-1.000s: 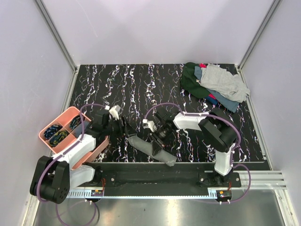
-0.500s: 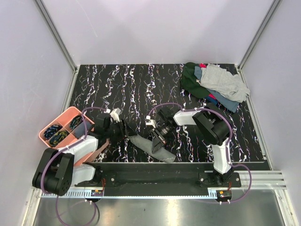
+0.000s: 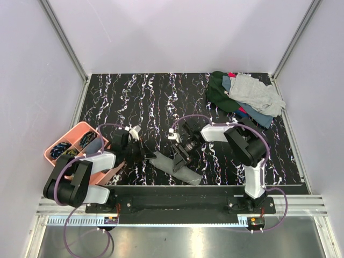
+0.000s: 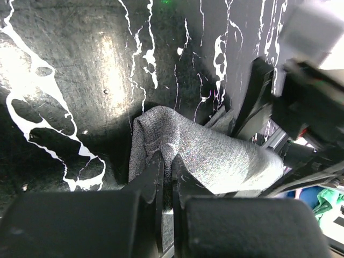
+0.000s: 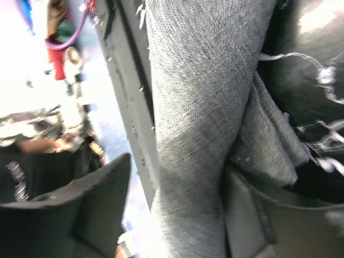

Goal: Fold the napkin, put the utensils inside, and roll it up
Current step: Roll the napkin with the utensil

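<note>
The grey napkin (image 3: 176, 167) lies as a rolled bundle near the table's front edge, slanting from upper left to lower right. My left gripper (image 3: 146, 153) is shut on the roll's left end; in the left wrist view its fingertips (image 4: 156, 164) pinch a fold of the napkin (image 4: 220, 158). My right gripper (image 3: 180, 156) straddles the middle of the roll with its jaws open. In the right wrist view the napkin (image 5: 199, 107) runs between the spread fingers (image 5: 102, 199), and the left one stands apart from the cloth. The utensils are hidden.
A pink divided tray (image 3: 63, 141) holding dark items sits at the left edge beside the left arm. A heap of green, light-grey and blue cloths (image 3: 244, 95) lies at the back right corner. The black mounting rail (image 3: 177, 201) runs just below the roll.
My left gripper has moved right and shut on the napkin's left end. My right gripper has opened around the roll. The roll has shifted slightly.
</note>
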Robot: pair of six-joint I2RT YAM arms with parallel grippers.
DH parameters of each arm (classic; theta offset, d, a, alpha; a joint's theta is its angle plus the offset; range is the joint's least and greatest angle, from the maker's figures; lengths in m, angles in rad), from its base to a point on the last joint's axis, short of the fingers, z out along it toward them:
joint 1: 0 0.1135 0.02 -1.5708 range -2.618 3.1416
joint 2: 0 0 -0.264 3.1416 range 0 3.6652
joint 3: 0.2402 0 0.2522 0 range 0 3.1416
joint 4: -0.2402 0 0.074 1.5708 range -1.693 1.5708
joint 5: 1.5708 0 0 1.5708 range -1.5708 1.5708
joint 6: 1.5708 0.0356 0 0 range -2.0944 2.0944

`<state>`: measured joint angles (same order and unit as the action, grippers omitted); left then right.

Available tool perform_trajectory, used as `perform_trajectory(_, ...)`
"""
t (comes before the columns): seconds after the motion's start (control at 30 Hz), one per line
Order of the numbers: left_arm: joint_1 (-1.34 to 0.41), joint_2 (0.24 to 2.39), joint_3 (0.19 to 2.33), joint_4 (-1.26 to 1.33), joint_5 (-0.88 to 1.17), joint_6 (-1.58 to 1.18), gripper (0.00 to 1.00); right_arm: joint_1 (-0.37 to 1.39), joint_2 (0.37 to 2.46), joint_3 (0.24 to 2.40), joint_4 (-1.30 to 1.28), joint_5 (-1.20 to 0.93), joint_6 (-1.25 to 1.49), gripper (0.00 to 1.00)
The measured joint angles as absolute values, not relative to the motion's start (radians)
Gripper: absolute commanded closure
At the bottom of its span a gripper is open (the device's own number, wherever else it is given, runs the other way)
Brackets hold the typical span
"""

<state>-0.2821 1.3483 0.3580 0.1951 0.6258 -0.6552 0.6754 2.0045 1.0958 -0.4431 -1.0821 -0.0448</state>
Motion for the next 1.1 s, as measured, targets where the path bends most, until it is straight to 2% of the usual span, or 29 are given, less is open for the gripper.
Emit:
perform_trajectory(0.03,-0.282,1.350,0.359,0.194,0.626,-0.655,1.00,0.676,1.988,1.096,-0.442,-1.065,-0.041,0.12)
perform_trajectory(0.1,-0.282,1.355,0.368,0.177,0.625,-0.656,1.00,0.675,1.937,1.096,-0.442,-0.988,-0.024,0.01)
perform_trajectory(0.2,-0.282,1.366,0.399,0.136,0.624,-0.653,1.00,0.680,1.848,1.096,-0.440,-0.849,-0.009,0.00)
perform_trajectory(0.27,-0.282,1.380,0.427,0.102,0.622,-0.650,1.00,0.706,1.763,1.095,-0.438,-0.682,-0.006,0.00)
perform_trajectory(0.47,-0.282,1.448,0.508,0.021,0.620,-0.629,1.00,0.976,1.606,1.071,-0.364,-0.214,-0.050,0.00)
perform_trajectory(0.63,-0.281,1.497,0.540,-0.006,0.632,-0.629,1.00,1.118,1.626,1.037,-0.343,0.032,-0.094,0.00)
perform_trajectory(0.8,-0.281,1.501,0.558,-0.032,0.633,-0.623,1.00,1.151,1.708,1.037,-0.343,0.142,-0.113,0.00)
perform_trajectory(0.9,-0.280,1.502,0.567,-0.048,0.633,-0.617,1.00,1.152,1.745,1.037,-0.346,0.162,-0.117,0.03)
perform_trajectory(0.97,-0.280,1.504,0.574,-0.060,0.633,-0.612,1.00,1.152,1.749,1.038,-0.342,0.171,-0.115,0.10)
perform_trajectory(1.0,-0.280,1.505,0.576,-0.061,0.633,-0.610,1.00,1.151,1.752,1.040,-0.344,0.173,-0.113,0.18)
perform_trajectory(1.1,-0.280,1.506,0.578,-0.066,0.633,-0.606,0.93,1.144,1.773,1.066,-0.367,0.157,-0.099,0.28)
